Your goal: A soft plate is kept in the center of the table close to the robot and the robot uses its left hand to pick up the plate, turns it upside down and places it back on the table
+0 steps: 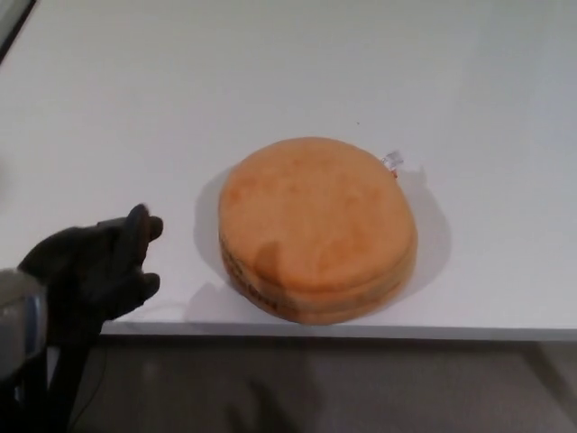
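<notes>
We log the white table [270, 81] first: one surface, filling most of the head view, its near edge running along the bottom. On it lies one soft orange plate [315, 225], a thick round cushion lying flat near that edge, about centre. Being round, it offers no long axis to line up on. A small white tag [391, 161] sticks out at its far right rim; one tag counted. Dark lettering on the near side wall is too blurred for us to read.

One robot hand shows, the left hand [95, 266], low at picture left and over the table's near edge. The plate lies to its right, clearly apart, bare table between them. The hand holds nothing; its fingers [137, 230] look loosely spread, though the blur makes the spacing uncertain. The right hand is out of view, so the left is the nearer one.

We judge the plate set down and released.
</notes>
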